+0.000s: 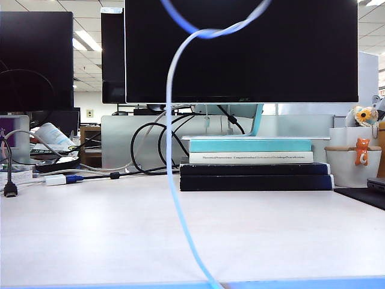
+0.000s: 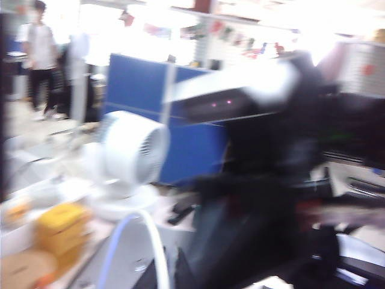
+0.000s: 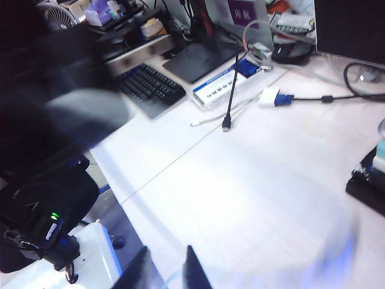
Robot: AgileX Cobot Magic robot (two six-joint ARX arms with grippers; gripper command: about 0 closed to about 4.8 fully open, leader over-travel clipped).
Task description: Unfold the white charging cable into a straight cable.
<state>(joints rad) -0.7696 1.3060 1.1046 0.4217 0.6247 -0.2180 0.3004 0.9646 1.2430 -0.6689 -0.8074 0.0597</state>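
The white charging cable [image 1: 170, 120] hangs in front of the monitor in the exterior view. It crosses itself in a loop near the top, and one long strand drops past the table's front edge. Both grippers are out of the exterior view, above its top edge. In the blurred left wrist view, my left gripper [image 2: 167, 256] is shut on the cable [image 2: 150, 226], which arcs out from between the jaws. In the right wrist view, my right gripper [image 3: 166, 248] hovers high over the table. Its jaws stand narrowly apart with a faint, blurred stretch of the cable [image 3: 172, 279] between them.
A stack of books [image 1: 252, 165] lies under the big monitor [image 1: 240, 54], with black monitor cables [image 1: 150, 144] to its left. A white adapter with a blue plug [image 1: 57, 179] lies at the left and a white pot [image 1: 355, 159] at the right. A keyboard [image 3: 150, 87] sits beyond the table.
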